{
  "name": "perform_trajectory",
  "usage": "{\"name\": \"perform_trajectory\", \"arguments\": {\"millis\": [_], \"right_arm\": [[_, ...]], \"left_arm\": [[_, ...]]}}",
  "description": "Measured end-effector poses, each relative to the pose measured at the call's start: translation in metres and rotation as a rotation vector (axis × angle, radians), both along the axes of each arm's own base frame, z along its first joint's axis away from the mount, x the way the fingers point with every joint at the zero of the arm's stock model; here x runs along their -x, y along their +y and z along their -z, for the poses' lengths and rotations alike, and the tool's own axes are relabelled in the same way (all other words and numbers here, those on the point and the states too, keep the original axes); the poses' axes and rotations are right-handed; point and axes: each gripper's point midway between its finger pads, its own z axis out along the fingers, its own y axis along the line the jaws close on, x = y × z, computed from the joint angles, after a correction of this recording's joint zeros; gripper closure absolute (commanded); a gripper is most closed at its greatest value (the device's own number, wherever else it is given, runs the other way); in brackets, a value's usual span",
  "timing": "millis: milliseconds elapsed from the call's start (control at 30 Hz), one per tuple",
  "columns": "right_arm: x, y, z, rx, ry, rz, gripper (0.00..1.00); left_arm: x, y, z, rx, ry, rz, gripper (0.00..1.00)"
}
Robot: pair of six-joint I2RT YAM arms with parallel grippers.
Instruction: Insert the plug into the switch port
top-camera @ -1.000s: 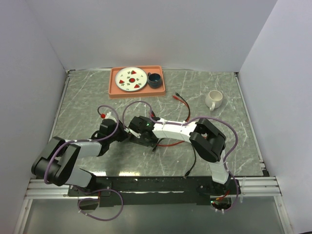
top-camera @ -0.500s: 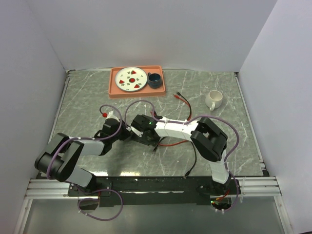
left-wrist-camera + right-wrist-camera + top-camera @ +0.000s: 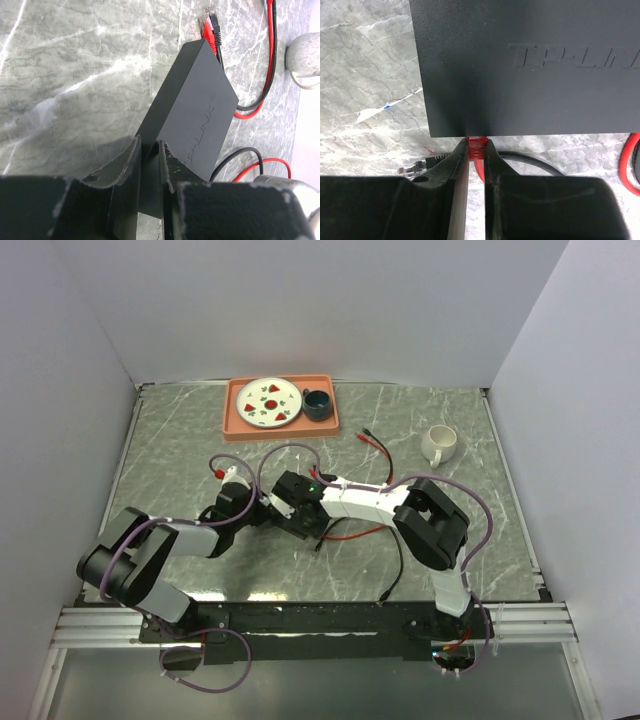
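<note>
The red plug (image 3: 476,144) meets the near edge of the switch (image 3: 530,65), straight ahead of the right gripper (image 3: 476,150) — jaws narrow, pinching it, its long axis in line with them. The left gripper (image 3: 149,150) clamps the switch's opposite end at the middle of the table (image 3: 180,440) — both arms stretched low, facing each other.

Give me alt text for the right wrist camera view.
The right gripper pinches a red plug right at the near edge of the flat black switch, which fills the upper frame. A black cable lies on the grey marble table, and a red cable loops at the right edge.
</note>
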Motion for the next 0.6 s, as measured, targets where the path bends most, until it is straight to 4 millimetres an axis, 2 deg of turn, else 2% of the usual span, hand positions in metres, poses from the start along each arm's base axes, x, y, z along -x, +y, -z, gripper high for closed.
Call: {"name": "perform_trajectory", "arguments": {"millis": [433,600], "right_arm": [[-0.0036,-0.0044,-0.0015,-0.011,0.036,0.059,1.0],[-0.0092,-0.0045,-0.0024,-0.007,0.052,0.062,1.0]], "left_arm": [[0.0002,-0.0008,-0.0005,-0.009,0.002,-0.026,0.99],[0.0041,0.0049,-0.0014,-0.039,0.013,-0.051,0.99]]}}
